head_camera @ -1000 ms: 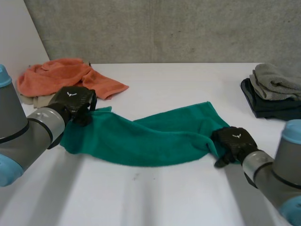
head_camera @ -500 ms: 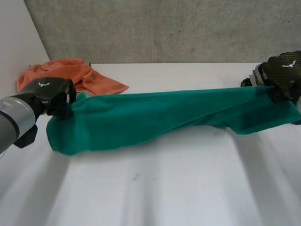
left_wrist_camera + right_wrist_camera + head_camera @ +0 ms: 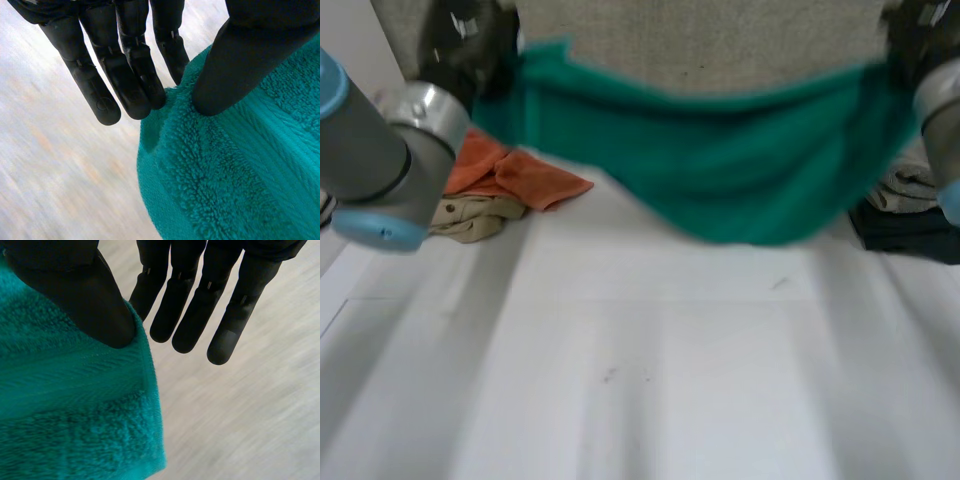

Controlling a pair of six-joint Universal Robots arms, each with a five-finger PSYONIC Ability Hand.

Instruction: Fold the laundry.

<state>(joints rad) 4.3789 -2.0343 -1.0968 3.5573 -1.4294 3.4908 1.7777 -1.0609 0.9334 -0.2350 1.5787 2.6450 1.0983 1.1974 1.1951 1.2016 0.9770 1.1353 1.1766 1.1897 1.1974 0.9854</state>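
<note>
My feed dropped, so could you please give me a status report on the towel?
Left hand, right hand: each pinching a teal towel corner. Towel aloft, stretched between them above the table. Orange cloth, folded stack off to the sides.

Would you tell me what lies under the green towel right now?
The green towel hangs in the air, pinched by the left hand and right hand, over bare white table. Its sagging edge covers part of the folded pile behind it.

The white table is looked down on from behind, between the arms. The left hand and right hand are viewed closely along their palms; the teal towel at their fingertips is shared by all views.
</note>
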